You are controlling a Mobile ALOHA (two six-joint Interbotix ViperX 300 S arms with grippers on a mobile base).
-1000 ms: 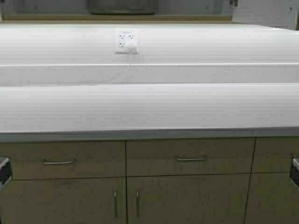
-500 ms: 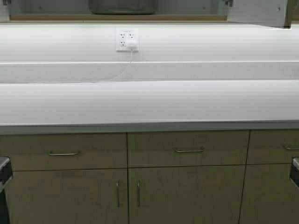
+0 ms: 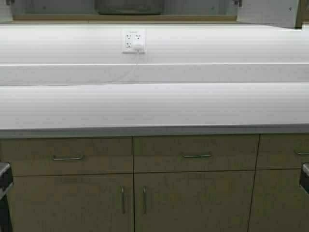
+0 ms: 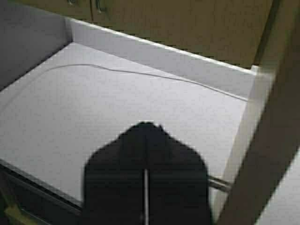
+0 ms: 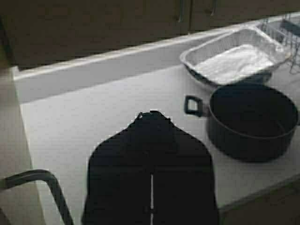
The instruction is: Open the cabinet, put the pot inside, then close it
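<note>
The cabinet (image 3: 58,7) runs along the top edge of the high view with its grey interior showing. Its right door (image 3: 268,12) stands swung out. A grey rounded vessel bottom (image 3: 128,6) sits inside it, cut off by the frame. In the right wrist view a dark pot (image 5: 253,122) with a black loop handle (image 5: 192,106) stands on a white counter. My right gripper (image 5: 152,114) is shut and empty, beside that pot and apart from it. My left gripper (image 4: 146,124) is shut and empty over bare white counter.
A white countertop (image 3: 154,104) spans the high view, with tan drawers (image 3: 193,154) and floor-level doors below. A wall outlet (image 3: 133,41) trails a thin cable (image 4: 140,72). A foil tray (image 5: 234,58) and a wire rack (image 5: 288,30) stand beyond the pot.
The robot has moved: the whole scene has shifted up and slightly right in the high view, showing more of the lower doors. Both arms have risen and turned at the sides.
</note>
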